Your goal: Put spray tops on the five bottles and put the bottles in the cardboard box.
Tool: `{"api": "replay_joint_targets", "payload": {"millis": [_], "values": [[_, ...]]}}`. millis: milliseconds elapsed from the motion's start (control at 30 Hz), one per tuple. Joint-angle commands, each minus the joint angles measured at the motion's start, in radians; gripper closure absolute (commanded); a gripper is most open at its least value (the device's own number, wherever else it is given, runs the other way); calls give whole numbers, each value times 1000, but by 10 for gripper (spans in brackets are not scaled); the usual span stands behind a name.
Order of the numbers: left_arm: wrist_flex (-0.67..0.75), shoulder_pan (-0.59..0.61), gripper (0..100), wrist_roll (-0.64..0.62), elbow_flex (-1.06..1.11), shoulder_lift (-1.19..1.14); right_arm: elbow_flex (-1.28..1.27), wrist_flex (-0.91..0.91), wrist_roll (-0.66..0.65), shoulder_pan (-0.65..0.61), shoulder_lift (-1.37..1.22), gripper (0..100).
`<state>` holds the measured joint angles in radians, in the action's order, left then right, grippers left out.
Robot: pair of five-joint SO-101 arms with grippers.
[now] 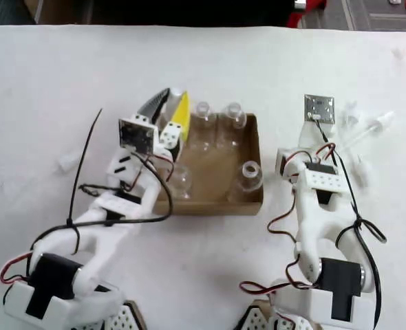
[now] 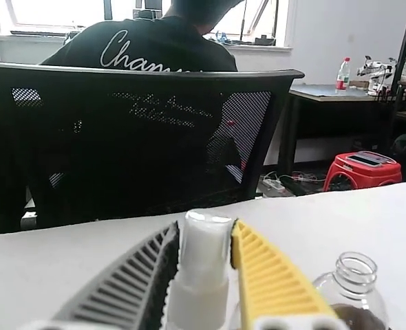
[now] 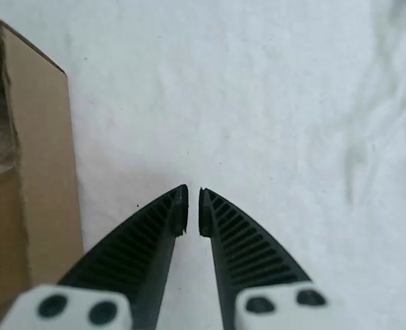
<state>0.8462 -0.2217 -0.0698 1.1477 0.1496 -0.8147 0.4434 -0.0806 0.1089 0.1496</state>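
left end effector [image 2: 204, 232] clamped on white spray top [image 2: 201, 271] at cardboard box [image 1: 255, 201] corner; right end effector [image 3: 193, 207] together, empty, over bench [image 3: 272, 96] beside box.

Two desktop arms of white printed plastic: the left arm [image 1: 113, 206] and the right arm [image 1: 312, 227] each carry black servo motors [image 1: 51, 275], looping red-and-black wires [image 1: 280, 218] and a thick black cable [image 1: 86, 148] cinched with ties. A small square camera board [image 1: 319, 108] sits at each wrist. The ribbed fingers [image 3: 144, 251] are black on the right; the left pairs one grey finger [image 2: 124, 285] with one yellow finger [image 2: 272, 282].
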Motion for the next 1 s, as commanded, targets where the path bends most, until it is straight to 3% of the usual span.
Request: {"api": "replay_joint_targets", "payload": {"millis": [0,400,567,733,867,967], "values": [[3,13,875,-14,-5,21,3,-18,-14,-7,10,978],[-5,15,875,-14,3,71,3,-18,-14,-7,10,978],[-158,36,867,-15,8,174,3,-18,-14,-7,10,978],[-322,27,765,-15,6,257,3,-18,-14,-8,10,978],[-402,28,754,-21,-25,280,3,-18,-14,-8,10,978],[-445,36,752,-94,-66,280,3,-18,-14,-8,10,978]]}}
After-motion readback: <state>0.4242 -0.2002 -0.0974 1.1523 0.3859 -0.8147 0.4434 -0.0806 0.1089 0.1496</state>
